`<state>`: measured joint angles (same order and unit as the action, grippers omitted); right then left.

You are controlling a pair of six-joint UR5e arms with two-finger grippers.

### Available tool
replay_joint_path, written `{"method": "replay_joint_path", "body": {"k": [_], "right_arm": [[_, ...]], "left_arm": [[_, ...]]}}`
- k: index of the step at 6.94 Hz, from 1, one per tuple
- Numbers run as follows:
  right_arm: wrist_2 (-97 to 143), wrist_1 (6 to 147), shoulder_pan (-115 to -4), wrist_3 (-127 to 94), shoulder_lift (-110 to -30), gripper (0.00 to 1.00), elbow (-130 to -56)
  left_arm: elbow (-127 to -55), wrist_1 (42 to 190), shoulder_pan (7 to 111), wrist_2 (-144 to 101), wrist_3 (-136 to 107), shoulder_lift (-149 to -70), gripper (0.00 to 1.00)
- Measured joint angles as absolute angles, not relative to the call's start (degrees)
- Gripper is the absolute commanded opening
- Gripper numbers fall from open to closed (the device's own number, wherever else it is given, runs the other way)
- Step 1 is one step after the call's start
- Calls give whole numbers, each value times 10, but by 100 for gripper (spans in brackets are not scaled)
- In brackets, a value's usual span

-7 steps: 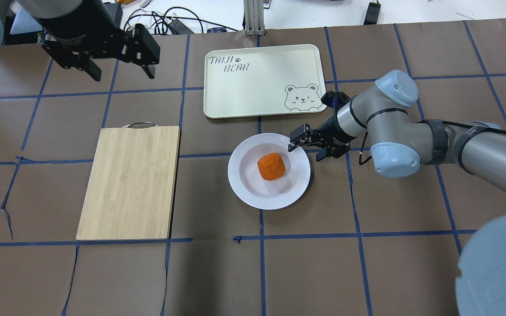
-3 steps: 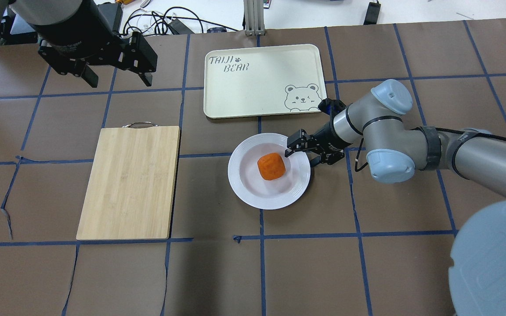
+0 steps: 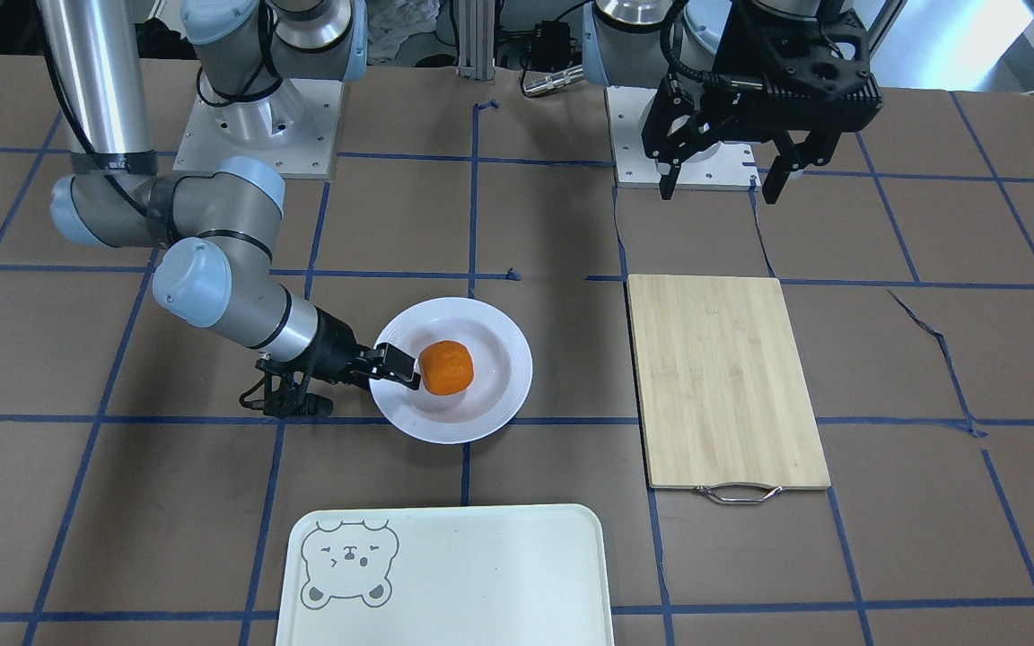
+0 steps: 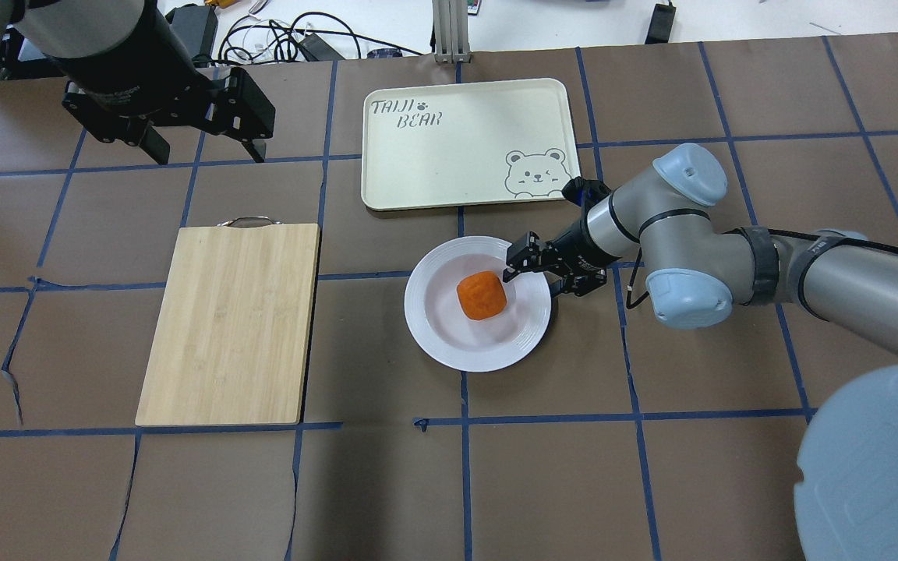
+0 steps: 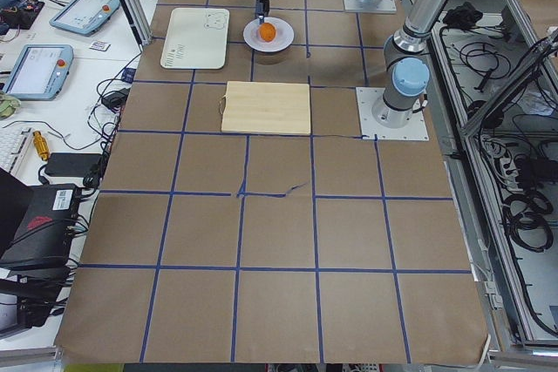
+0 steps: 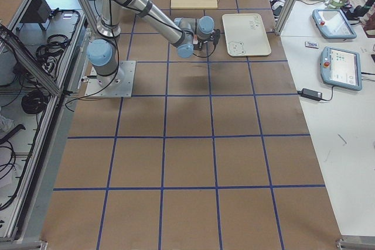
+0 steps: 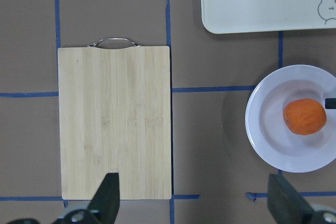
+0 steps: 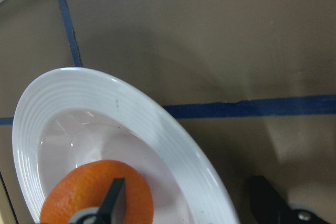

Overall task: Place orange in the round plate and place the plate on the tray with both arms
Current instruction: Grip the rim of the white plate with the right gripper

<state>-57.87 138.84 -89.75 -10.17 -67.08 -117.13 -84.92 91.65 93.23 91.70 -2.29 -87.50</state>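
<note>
Two arms reached over the surface (image 4: 387,483). The right arm's (image 4: 683,234) jaws stood spread astride the plate's (image 4: 433,335) rim, one finger inside beside the orange (image 4: 482,295), the other outside, not yet pinching. The orange sat in the plate's centre. The plate lay near the tray (image 4: 464,140), apart from it. The left arm's (image 4: 106,70) jaws hung spread and empty, high above the board (image 4: 231,327).

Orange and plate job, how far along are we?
Done: the orange sits in the plate. In hand: the right gripper, open, straddles the plate's rim; the left gripper hangs open, away from it. Remaining: gripping the plate and moving it onto the tray.
</note>
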Motion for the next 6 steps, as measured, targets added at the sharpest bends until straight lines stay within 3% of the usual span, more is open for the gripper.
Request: {"method": "replay_joint_path", "body": {"k": [3,4,6], "right_arm": [[-604,1416,-907,-106,-669,81,-1189],[-607,1423,-908,-108,-669,73,-1193],[-608,1428,-913,-111,-674,43,-1195]], "left_arm": [[-850,915,932,916,-23,-875,100],[-850,916,932,916,-23,-875,100],[-850,916,932,916,-23,-875,100]]}}
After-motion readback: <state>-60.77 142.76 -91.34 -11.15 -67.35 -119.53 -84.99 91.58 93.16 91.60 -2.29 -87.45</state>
